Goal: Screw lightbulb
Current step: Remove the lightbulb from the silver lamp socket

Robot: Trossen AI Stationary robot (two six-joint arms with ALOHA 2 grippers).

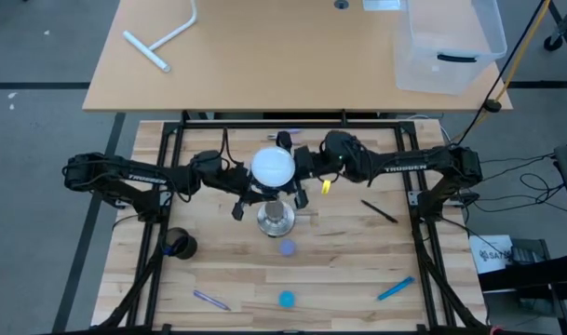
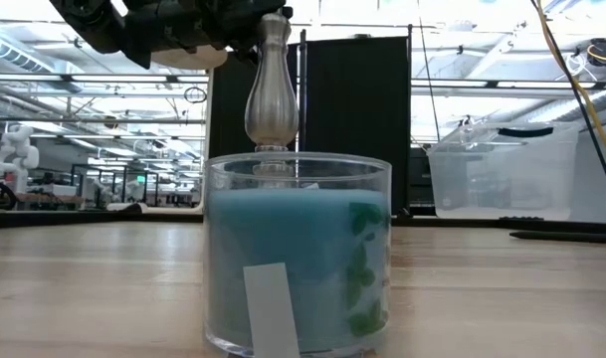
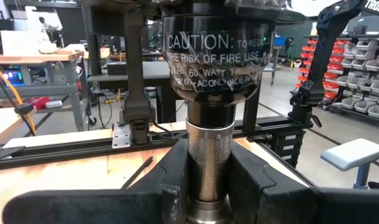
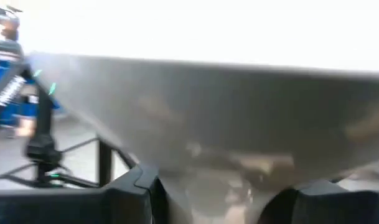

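The white globe lightbulb [image 1: 273, 167] is above the silvery socket stand, whose round base [image 1: 276, 220] rests on the wooden table. My left gripper [image 3: 208, 180] comes from the table's left and is shut on the stand's post below the black socket top [image 3: 214, 56]. My right gripper [image 4: 223, 186] comes from the right and is shut on the bulb's greyish neck. Whether the bulb's screw base is inside the socket is hidden. In the low view the post [image 2: 273, 89] rises behind a blue candle jar. My left gripper pinches the stand's silvery post [image 3: 208, 146] between its two fingers [image 3: 167, 180], just under the black socket. The fingers come level from the table's left and lie across the upright post. The stand's base is on the table. My right gripper pinches the bulb's tapering grey neck [image 4: 226, 168] between its two fingers [image 4: 136, 190], below the white globe. The fingers come about level from the table's right. The bulb is upright, globe up, over the stand.
A glass jar of blue wax [image 2: 298, 259] stands close before the low camera. A black pen [image 1: 379, 212], a blue pen [image 1: 396, 288], a purple pen [image 1: 211, 300] and a dark round thing [image 1: 181, 245] lie on the table. A clear bin [image 1: 448, 42] is on the far table.
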